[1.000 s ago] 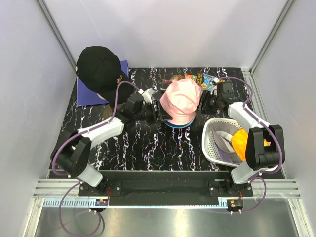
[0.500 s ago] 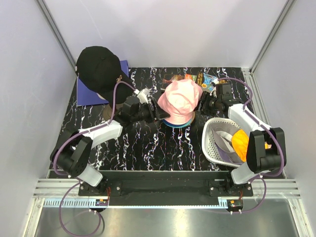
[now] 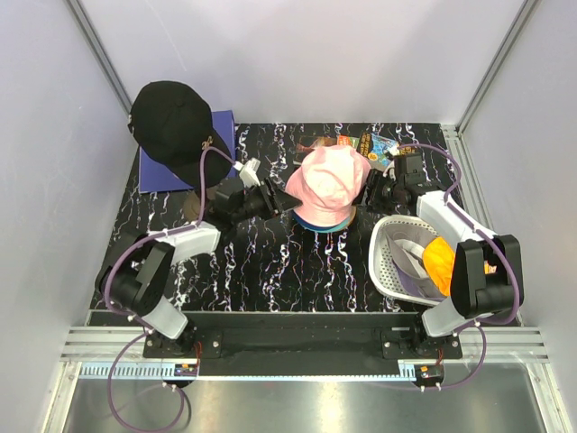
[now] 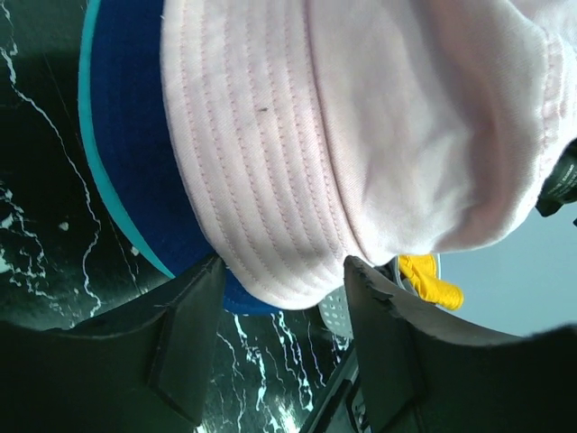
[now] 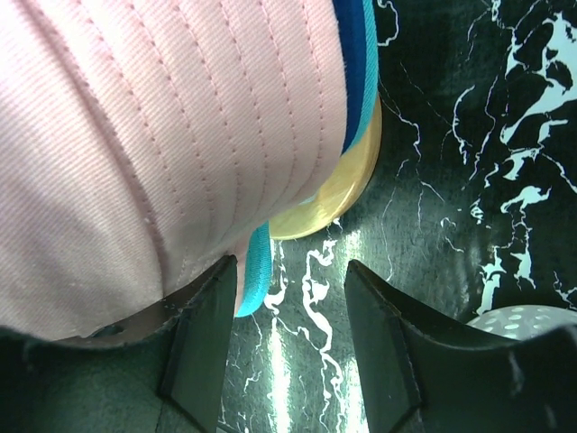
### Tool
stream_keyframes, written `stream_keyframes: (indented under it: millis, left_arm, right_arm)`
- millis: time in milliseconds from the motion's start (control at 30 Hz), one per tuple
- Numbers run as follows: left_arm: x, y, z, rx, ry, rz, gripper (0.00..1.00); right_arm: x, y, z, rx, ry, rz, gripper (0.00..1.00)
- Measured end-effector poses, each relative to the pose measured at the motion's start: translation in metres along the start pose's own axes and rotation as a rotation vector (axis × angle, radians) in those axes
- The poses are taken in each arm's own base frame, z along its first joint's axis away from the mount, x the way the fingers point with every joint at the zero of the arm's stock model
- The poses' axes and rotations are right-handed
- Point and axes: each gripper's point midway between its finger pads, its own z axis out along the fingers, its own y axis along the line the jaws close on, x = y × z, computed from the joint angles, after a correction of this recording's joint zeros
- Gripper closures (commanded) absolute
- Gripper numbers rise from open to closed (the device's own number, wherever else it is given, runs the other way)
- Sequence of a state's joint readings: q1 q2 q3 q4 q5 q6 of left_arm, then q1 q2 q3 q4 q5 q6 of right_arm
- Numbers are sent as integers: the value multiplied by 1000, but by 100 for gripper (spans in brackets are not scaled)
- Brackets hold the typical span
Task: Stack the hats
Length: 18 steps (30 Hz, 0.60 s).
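Well off to the outer side of the left gripper (image 3: 276,201), back beyond its wrist: black cap (image 3: 176,126), raised above a purple mat (image 3: 158,171), within reach. Left jaws apart, nothing visibly pinched. Straight ahead of those tips and dipping into the gap: the stitched brim of the pink hat (image 3: 329,180), edge lying crosswise from one finger to the other. Beneath that brim, toward the left-hand finger in the wrist view: blue hat (image 4: 135,171), then teal hat (image 4: 97,153) rimming it below. Three nested in one pile, pink on top.

Directly across the pile, facing back: right gripper (image 3: 370,191), jaws likewise spread, with bare table (image 5: 306,361) in the gap. Pink brim draped against one finger, teal edge hanging just at the opening, a yellowish disc (image 5: 329,194) under the pile just ahead.

Behind the right gripper, close beside its forearm: white basket (image 3: 386,266) holding an orange hat (image 3: 439,259) and seemingly a lavender hat (image 3: 416,285).

Probably seating the pink hat, with the pile flanked evenly by both sets of tips. For the basket hats, nearer by far to the right arm: a turn back toward its own base. For the black cap, a job for the left side.
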<state>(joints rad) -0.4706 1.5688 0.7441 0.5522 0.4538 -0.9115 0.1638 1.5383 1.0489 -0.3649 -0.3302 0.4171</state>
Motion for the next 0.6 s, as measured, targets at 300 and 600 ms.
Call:
stream_keyframes:
  millis: [300, 600]
  left_arm:
    - [2, 12, 8, -2, 7, -26, 75]
    - [-6, 16, 16, -5, 11, -35, 100]
  right_arm:
    - [6, -2, -7, 18, 10, 4, 36]
    - [-9, -21, -37, 35, -46, 8, 35]
